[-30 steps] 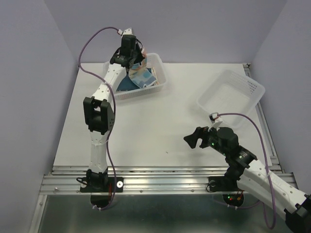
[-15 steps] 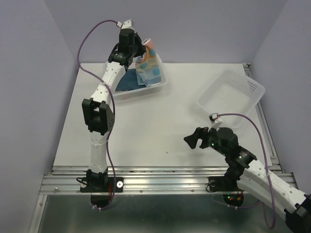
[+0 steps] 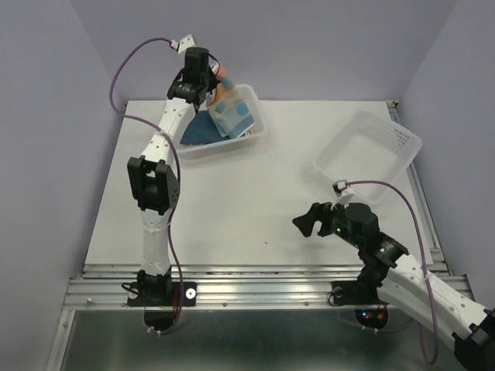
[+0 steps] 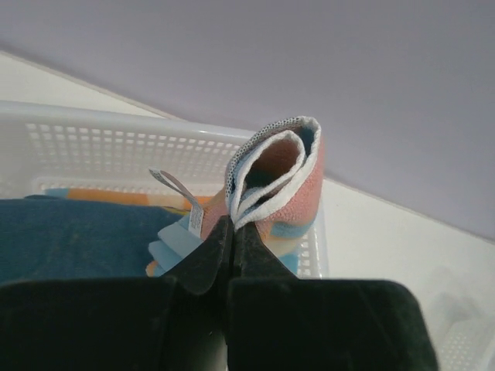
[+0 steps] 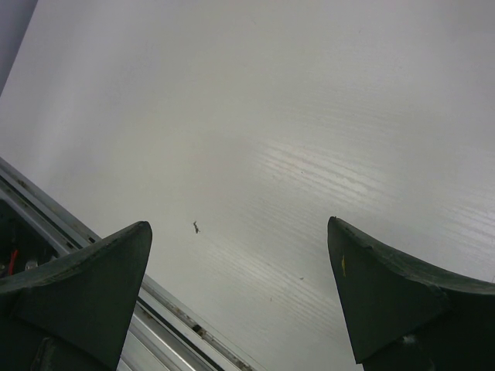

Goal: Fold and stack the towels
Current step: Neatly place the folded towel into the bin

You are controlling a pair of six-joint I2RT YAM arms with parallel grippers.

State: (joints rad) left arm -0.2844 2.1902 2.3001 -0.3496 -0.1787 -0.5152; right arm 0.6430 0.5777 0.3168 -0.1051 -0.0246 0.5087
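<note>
My left gripper [image 3: 216, 80] is over the left basket [image 3: 258, 136] at the back of the table, shut on a fold of the peach towel [image 3: 233, 109] with light blue spots. The towel hangs from it above the basket. In the left wrist view the closed fingertips [image 4: 232, 224] pinch the towel's doubled white-edged hem [image 4: 283, 165]. Below it a navy towel [image 4: 73, 238] and an orange one [image 4: 100, 196] lie in the basket [image 4: 116, 145]. My right gripper [image 3: 309, 222] hovers low over the near right of the table, open and empty [image 5: 238, 226].
A second white perforated basket [image 3: 402, 147] stands at the right with nothing in it. The aluminium rail [image 3: 263, 272] runs along the table's near edge, just below the right gripper. Purple walls close in the left, back and right sides.
The left gripper has lifted the peach towel off the pile in the basket and drawn slightly left with it. The right arm has not moved.
</note>
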